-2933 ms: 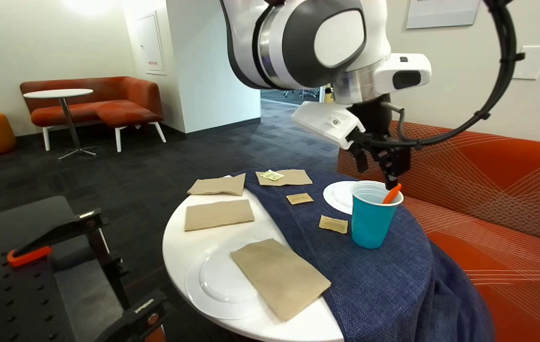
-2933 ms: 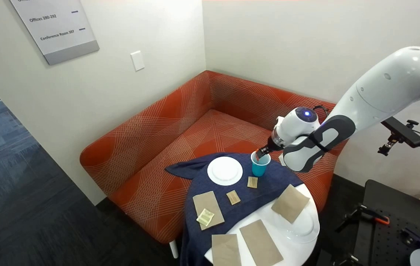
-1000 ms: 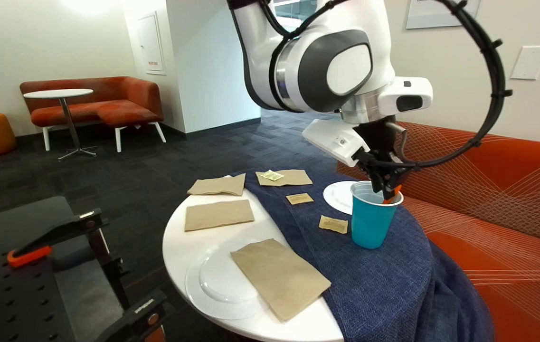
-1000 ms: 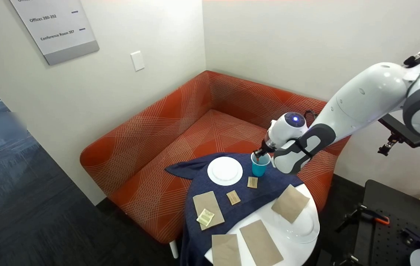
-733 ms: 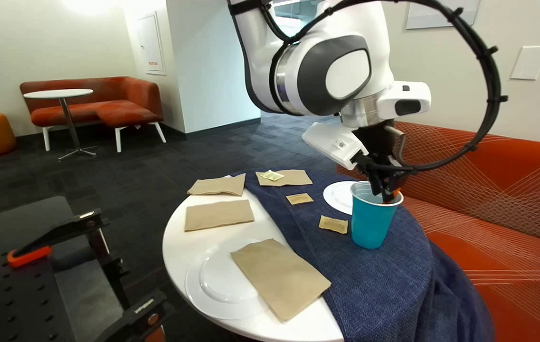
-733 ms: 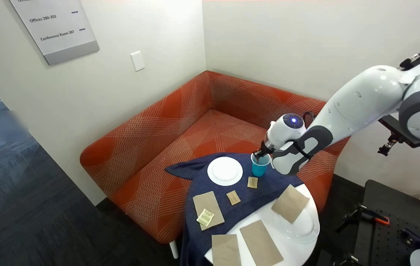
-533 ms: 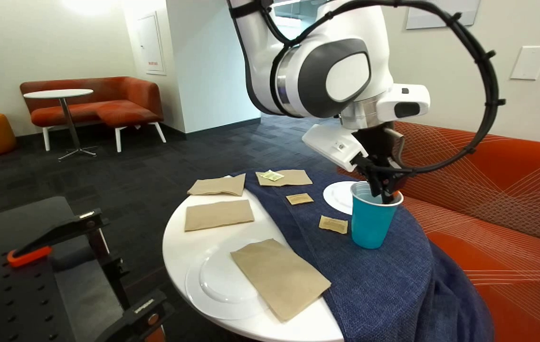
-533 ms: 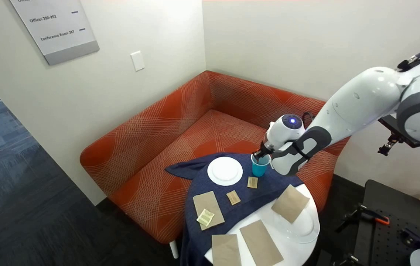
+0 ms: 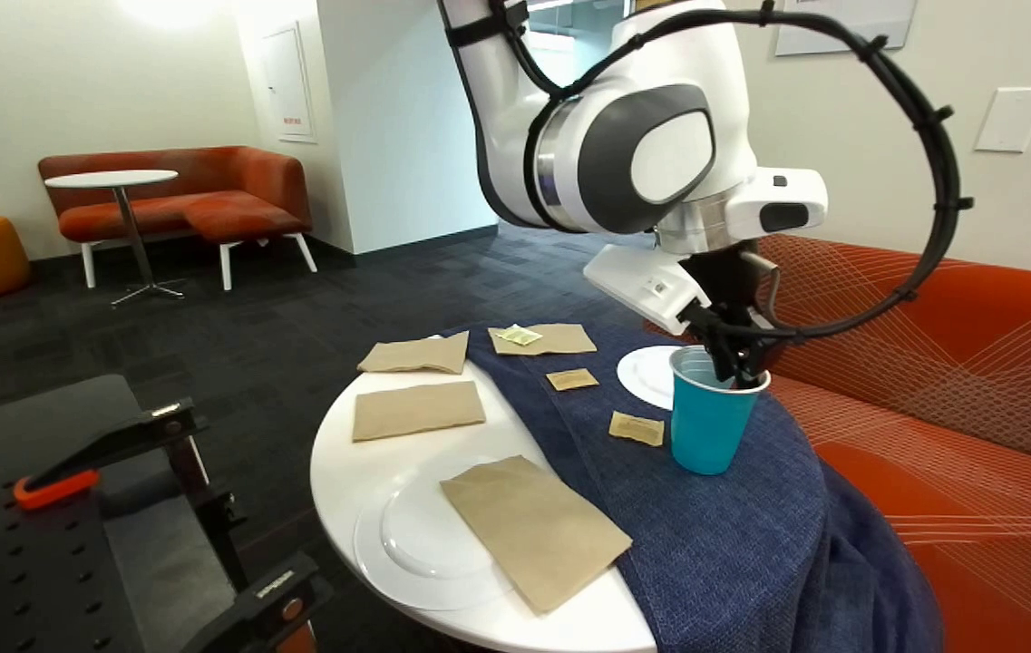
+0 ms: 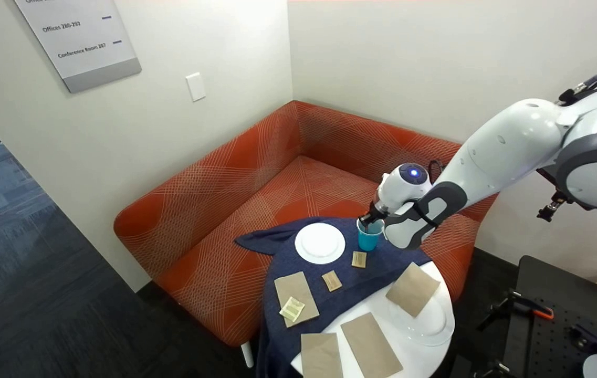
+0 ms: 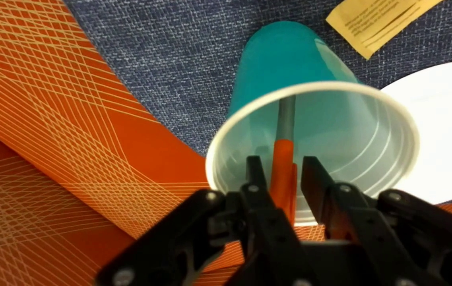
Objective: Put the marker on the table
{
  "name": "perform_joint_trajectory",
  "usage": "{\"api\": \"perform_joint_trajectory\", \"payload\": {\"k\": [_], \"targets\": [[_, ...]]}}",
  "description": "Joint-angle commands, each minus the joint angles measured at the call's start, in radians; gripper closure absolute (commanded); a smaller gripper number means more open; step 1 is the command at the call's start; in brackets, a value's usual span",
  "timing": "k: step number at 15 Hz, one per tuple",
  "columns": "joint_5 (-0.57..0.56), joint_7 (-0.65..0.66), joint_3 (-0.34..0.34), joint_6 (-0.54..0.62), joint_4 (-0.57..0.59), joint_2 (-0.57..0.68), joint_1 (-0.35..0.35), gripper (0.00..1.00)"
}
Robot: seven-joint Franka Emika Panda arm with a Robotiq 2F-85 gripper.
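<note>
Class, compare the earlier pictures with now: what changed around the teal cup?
The gripper came down into the cup, its fingers drawn closer together, one each side of the marker, a gap showing. Nothing appears gripped yet. The cup, napkins and plates stayed put.

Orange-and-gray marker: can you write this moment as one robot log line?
orange-and-gray marker: inside teal plastic cup, not yet on round white table; black two-finger gripper: open around marker; cup: on navy cloth

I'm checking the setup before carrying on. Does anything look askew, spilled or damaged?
The navy cloth looks askew: it covers only part of the round table and hangs past the edge. One napkin lies crooked, partly across the clear plate. I see no spill or damage.
</note>
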Motion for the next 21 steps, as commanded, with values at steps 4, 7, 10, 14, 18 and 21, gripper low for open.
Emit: {"api": "perform_joint_trajectory", "payload": {"k": [4,7,10,14,18,21], "targets": [[0.016,0.021,-0.031,-0.039,0.04,0.027,0.034,0.97],[0.014,0.018,-0.033,-0.038,0.038,0.025,0.036,0.96],[0.016,0.025,-0.052,-0.034,0.028,0.021,0.055,0.96],[0.013,0.031,-0.101,-0.017,-0.009,0.001,0.12,0.96],[0.011,0.041,-0.135,-0.008,-0.045,-0.016,0.188,0.96],[0.011,0.054,-0.172,0.006,-0.08,-0.03,0.245,0.96]]}}
